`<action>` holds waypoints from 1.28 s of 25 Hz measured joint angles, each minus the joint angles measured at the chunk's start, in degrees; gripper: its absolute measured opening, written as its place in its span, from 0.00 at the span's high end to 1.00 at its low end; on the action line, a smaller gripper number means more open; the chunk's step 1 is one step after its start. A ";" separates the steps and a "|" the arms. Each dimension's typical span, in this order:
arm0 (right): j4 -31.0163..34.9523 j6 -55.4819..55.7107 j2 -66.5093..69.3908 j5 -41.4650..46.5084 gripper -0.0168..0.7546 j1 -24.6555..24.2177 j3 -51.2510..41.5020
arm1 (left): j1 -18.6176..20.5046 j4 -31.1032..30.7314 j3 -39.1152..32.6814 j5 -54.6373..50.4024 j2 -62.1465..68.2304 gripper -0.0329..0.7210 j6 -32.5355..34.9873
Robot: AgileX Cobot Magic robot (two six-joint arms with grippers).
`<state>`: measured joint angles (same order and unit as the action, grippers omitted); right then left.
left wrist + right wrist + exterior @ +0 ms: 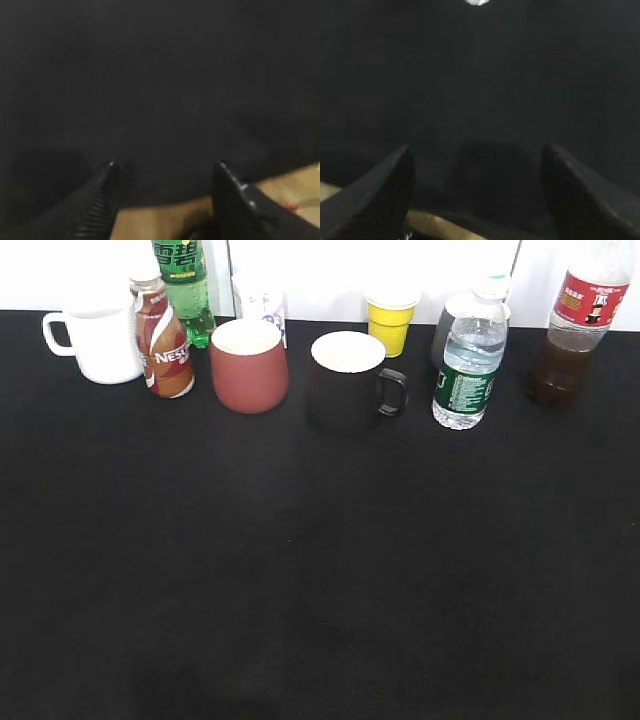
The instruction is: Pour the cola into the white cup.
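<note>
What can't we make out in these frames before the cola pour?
- Cola: cap cut off by the exterior view's top edge.
- Paper cup: partly hidden behind the maroon cup.
- Grey cup: largely behind the water bottle.
- Wrist views: dark and blurred; both open tools over mostly black cloth.

Black table point(320, 570), cups and bottles, perhaps ten, along its far edge.

Four bottles point(471, 360), six cups point(249, 365).
</note>
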<state>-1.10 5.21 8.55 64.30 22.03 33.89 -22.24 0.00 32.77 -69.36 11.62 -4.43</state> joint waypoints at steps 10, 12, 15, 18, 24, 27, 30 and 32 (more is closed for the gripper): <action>1.10 -2.89 -1.64 -4.60 0.21 0.05 -4.93 | 0.00 1.28 -2.99 8.32 0.00 0.38 3.06; 1.10 -2.89 -1.64 -4.60 0.21 0.05 -4.93 | 0.00 1.28 -3.09 8.32 0.00 0.38 3.06; 1.10 -2.89 -1.64 -4.60 0.21 0.05 -4.93 | 0.00 1.39 -3.10 8.32 0.00 0.38 3.08; 1.10 -2.95 -1.64 -4.60 0.21 0.05 -4.93 | 0.06 1.39 -3.15 8.38 -0.05 0.39 3.08; 1.10 -2.95 -3.67 -4.60 0.21 -19.11 -4.93 | 14.02 1.44 -3.15 8.51 -7.57 0.39 3.25; 1.10 -2.95 -8.79 -4.57 0.21 -22.76 -4.93 | 19.43 1.44 -3.15 8.51 -11.48 0.39 3.25; 1.10 -2.95 -9.02 -4.63 0.21 -22.87 -4.97 | 20.14 1.55 -3.22 8.53 -12.02 0.39 3.25; 1.10 -2.95 -9.02 -4.63 0.21 -22.87 -4.97 | 20.14 1.55 -3.22 8.53 -12.02 0.39 3.25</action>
<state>0.00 2.26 -0.48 59.68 -0.84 28.92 -2.11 1.55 29.55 -60.83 -0.40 -1.18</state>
